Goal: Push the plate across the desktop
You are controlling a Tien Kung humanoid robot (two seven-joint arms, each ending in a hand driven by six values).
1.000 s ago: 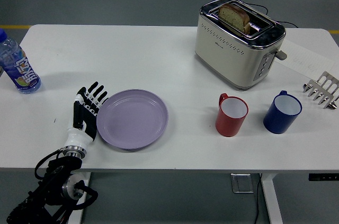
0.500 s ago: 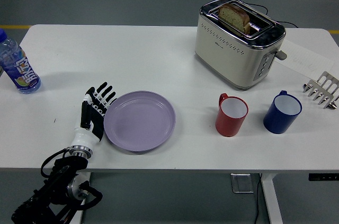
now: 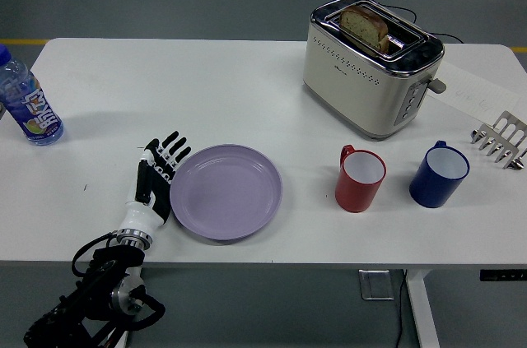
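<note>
A lilac plate [image 3: 226, 191] lies flat on the white table [image 3: 206, 85], left of the middle near the front edge. My left hand [image 3: 157, 177] stands on edge against the plate's left rim, fingers straight and spread, holding nothing. Its black forearm [image 3: 103, 290] comes up from the lower left corner. My right hand is not in view.
A red mug [image 3: 360, 178] stands just right of the plate, a blue mug [image 3: 439, 174] beyond it. A toaster with bread [image 3: 372, 66] is at the back right, a metal rack [image 3: 500, 140] at the right edge, a water bottle [image 3: 27, 101] at the far left.
My left hand has moved to the right, and the plate has slid right with it, toward the red mug.
</note>
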